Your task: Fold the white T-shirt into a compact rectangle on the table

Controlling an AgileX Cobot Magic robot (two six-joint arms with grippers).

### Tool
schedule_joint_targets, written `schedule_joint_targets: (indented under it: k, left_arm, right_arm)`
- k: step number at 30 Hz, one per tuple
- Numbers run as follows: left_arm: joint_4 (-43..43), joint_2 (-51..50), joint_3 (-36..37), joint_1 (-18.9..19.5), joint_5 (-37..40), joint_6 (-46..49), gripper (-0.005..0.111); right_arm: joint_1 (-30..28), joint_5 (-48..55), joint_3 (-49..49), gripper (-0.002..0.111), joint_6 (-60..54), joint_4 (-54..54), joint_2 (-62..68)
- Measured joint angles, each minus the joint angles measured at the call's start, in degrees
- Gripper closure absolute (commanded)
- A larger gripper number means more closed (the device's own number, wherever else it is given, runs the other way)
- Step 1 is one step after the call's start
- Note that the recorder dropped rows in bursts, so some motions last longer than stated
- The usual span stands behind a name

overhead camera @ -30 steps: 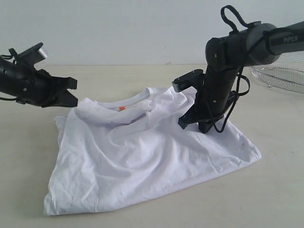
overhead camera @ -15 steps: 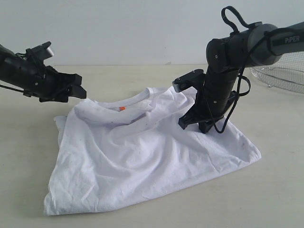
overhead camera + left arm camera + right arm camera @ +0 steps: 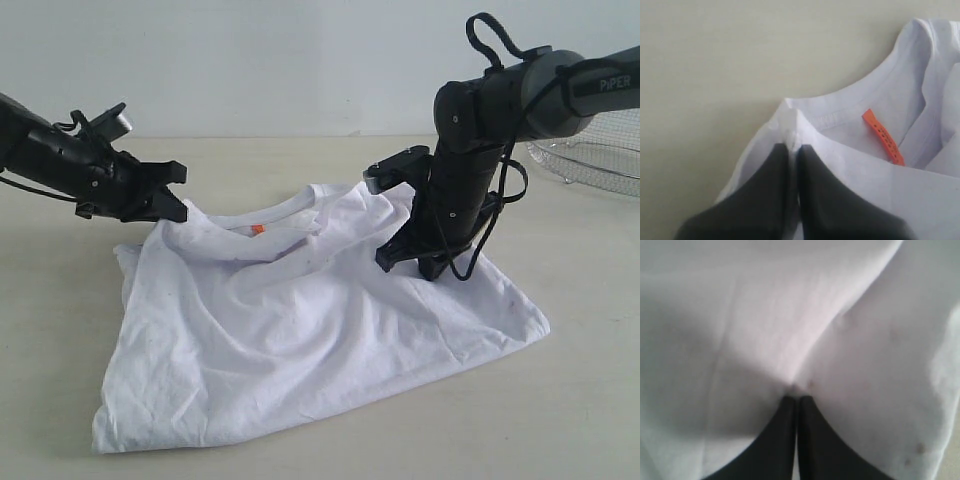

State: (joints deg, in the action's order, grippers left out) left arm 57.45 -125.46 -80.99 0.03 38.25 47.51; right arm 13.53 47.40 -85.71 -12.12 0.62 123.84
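Exterior view: white T-shirt point(image 3: 300, 340) lies on the pale beige surface point(image 3: 300, 165), about mid-scene. It is loosely spread and rumpled, with broad soft creases. The collar point(image 3: 290, 205) faces the far side and the lower edge lies nearest the camera. An orange neck tag point(image 3: 883, 136) shows inside the collar opening. The near left corner is bunched and the near right corner lies flatter, drawn out to a point.

Left arm point(image 3: 60, 160): reaches in low from the left edge, its jaws at the shirt's far left corner, beside the collar. Left wrist view: the jaws are pressed together, pinching a small raised fold of white fabric at the shoulder seam, just off the collar band. Bare surface lies beyond the pinched fold.

Right arm point(image 3: 465, 170): black, marked "PiPER", and it comes in from the upper right and angles steeply down onto the shirt's far right part. Right wrist view: the jaws are pressed together with a tuck of white cloth caught at their tips, and creases radiate from that spot. A few small dark specks show on the fabric nearby.

Silver wire-mesh basket point(image 3: 590, 160): on the surface at the far right, well apart from the shirt.
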Motion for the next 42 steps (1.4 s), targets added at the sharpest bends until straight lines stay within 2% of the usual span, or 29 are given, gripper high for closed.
schedule_joint_targets:
  k: [12,24,42]
  left_arm:
    - [-3.19,0.91,0.00,0.25,1.91,-2.10,0.102]
    - [-15.10,4.08,0.00,2.53,4.33,-13.74,0.102]
    - [-20.90,4.19,0.00,7.33,1.55,-21.55,0.102]
  right_arm:
    - [0.00,0.00,0.00,0.109,1.96,-1.71,0.00]
    - [0.00,0.58,-0.43,0.109,2.86,-1.90,0.95]
    - [0.00,0.58,-0.43,0.109,2.97,-2.04,0.95]
